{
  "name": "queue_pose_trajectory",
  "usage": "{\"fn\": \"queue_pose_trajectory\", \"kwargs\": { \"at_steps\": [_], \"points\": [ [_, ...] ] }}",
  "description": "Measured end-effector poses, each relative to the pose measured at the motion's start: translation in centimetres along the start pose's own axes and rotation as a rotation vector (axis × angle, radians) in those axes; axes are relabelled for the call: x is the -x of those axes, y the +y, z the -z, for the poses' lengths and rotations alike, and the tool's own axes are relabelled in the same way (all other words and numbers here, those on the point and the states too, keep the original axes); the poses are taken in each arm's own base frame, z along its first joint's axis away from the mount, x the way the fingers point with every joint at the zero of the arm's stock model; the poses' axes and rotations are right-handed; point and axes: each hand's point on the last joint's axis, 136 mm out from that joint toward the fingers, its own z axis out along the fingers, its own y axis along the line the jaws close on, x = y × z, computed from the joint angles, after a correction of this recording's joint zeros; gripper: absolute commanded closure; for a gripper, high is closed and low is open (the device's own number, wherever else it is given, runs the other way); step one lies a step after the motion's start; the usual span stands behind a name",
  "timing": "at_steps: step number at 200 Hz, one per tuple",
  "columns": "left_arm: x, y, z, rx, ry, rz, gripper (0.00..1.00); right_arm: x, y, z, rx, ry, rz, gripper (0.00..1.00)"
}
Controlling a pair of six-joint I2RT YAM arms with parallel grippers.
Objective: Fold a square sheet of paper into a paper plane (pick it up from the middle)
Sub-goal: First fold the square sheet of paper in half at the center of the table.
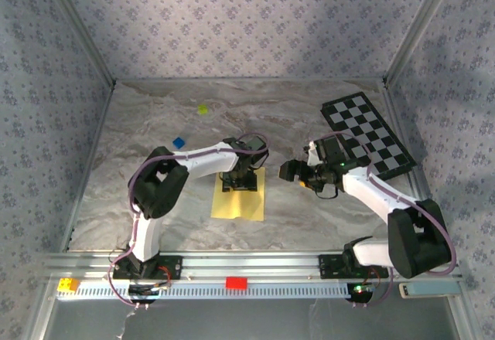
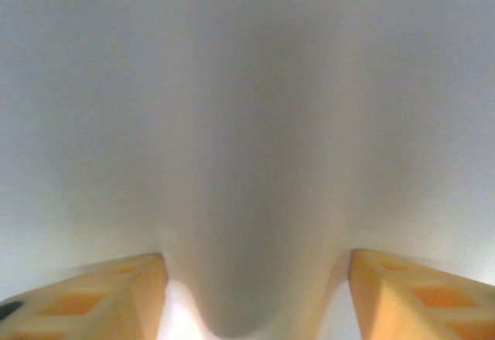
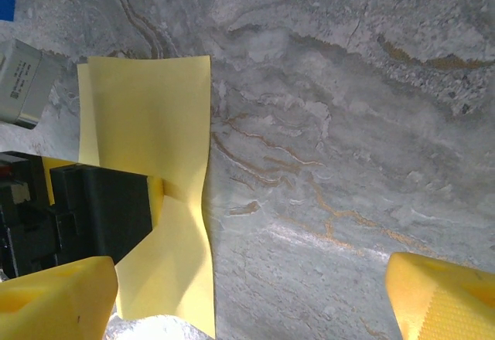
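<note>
The thin yellow square sheet of paper (image 1: pixel 238 205) lies on the grey marbled tabletop (image 1: pixel 155 124) directly beneath the left end effector (image 1: pixel 240 181). Its middle is humped between part-spread fingers (image 2: pixel 108 297); clamped or not, I cannot tell. The right end effector (image 1: pixel 286 171) hangs wide apart just right of the sheet, holding nothing.

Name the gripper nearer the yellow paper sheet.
Left. The left gripper is down on the sheet, paper humped between its fingers; the right gripper hangs beside its right edge.
</note>
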Motion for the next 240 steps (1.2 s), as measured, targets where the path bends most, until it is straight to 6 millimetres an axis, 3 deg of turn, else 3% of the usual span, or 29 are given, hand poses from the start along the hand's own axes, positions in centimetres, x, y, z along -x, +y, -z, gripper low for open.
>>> {"fn": "queue_pose_trajectory", "kwargs": {
  "at_steps": [16,63,86,111,159,199,240],
  "points": [
    [0.2,-0.6,0.1,-0.027,-0.024,-0.011,0.64,0.5,0.2,0.6,-0.004,-0.035,0.000,0.09],
    [0.9,-2.3,1.9,-0.126,-0.102,-0.028,0.68,1.9,0.6,2.5,-0.015,-0.148,-0.023,0.08],
    [1.4,-3.9,3.8,-0.246,-0.141,-0.027,0.67,2.4,0.3,3.2,-0.027,-0.184,-0.050,0.08],
    [1.6,-5.9,6.5,-0.493,-0.146,0.010,0.66,3.1,-0.5,4.0,-0.039,-0.223,-0.107,0.10],
    [3.0,-6.2,9.5,-0.817,-0.169,0.117,0.59,3.5,-1.7,4.6,0.021,-0.256,-0.237,0.10],
    [2.7,-7.4,9.4,-0.904,-0.126,0.119,0.60,3.4,-1.3,4.5,0.046,-0.238,-0.265,0.09],
    [2.4,-6.6,6.2,-0.811,-0.098,0.145,0.61,3.5,-0.2,4.3,0.104,-0.218,-0.243,0.10]
  ]
}}
